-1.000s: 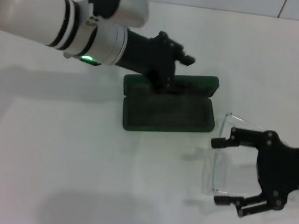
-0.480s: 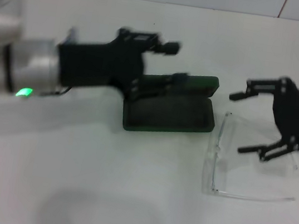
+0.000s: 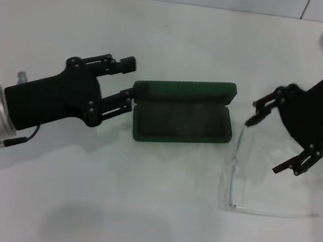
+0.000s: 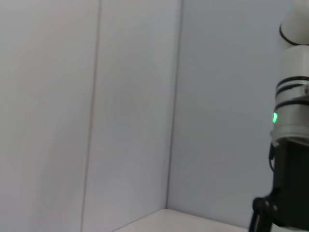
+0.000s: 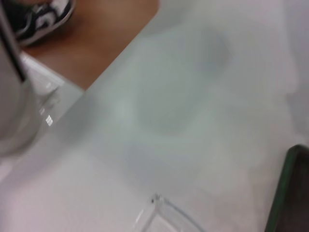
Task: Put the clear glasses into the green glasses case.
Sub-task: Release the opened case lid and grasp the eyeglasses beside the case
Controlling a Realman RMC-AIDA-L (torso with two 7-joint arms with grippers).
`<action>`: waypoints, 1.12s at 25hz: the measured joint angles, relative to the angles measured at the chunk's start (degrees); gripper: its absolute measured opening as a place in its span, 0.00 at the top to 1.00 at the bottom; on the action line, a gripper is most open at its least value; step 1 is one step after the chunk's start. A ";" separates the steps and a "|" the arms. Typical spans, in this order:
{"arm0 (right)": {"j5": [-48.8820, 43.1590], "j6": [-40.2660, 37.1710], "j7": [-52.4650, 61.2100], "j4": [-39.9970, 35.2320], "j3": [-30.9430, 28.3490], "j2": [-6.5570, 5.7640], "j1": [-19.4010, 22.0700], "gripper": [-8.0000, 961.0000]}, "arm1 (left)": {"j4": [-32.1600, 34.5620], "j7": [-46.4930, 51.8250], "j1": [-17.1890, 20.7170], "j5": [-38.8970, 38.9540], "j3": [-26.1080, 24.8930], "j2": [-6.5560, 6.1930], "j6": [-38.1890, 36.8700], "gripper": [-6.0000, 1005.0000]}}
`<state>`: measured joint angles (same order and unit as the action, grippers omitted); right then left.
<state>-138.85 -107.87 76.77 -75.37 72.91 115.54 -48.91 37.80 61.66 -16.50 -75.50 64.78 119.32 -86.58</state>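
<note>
The green glasses case (image 3: 183,112) lies open on the white tabletop (image 3: 181,32), near the middle, its lid folded back on the far side and the dark-lined tray facing up with nothing in it. The clear glasses (image 3: 255,184) are not in it yet; they rest on the tabletop to the right of the case and a little nearer, apart from its right end. The lens front runs from far to near along their left side, and a thin arm stretches off to the right at the near side. So the opening looks done, and the picking up, carrying and placing are all left to do, by my reading.

The right end effector (image 3: 272,137) hangs over the far part of the glasses, its fingers spread wide and holding nothing. One fingertip points near the far end of the glasses' lens front, the other sits farther right over the space between the arms; whether either touches the plastic cannot be told. The right wrist view shows a corner of the glasses and the case's green edge beside it.

The left end effector (image 3: 124,85) sits just left of the case, fingers open and empty. Its nearer fingertip is at the case's left far corner, by the hinge, though contact cannot be told.
</note>
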 joint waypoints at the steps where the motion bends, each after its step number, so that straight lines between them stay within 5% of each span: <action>1: -0.60 0.74 0.19 0.71 1.40 -0.02 -0.62 0.08 | -0.76 -0.32 0.14 -0.04 -0.66 0.00 -0.19 0.47; 5: -2.69 4.48 0.41 4.51 6.63 0.24 -2.82 0.08 | -3.44 -2.44 -0.01 -0.08 -1.66 0.05 -0.41 0.47; 10: -3.17 8.68 0.77 7.71 10.64 0.44 -4.17 0.25 | -4.45 -4.03 -0.69 -0.27 -1.70 0.15 0.01 0.47; 28: -0.41 21.48 0.29 13.43 27.61 0.64 -5.77 0.29 | -7.43 -6.53 -2.68 -0.57 -1.77 -0.22 0.12 0.47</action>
<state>-139.26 -86.40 77.05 -61.94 100.52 116.18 -54.68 30.37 55.14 -19.18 -76.06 63.01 119.10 -86.47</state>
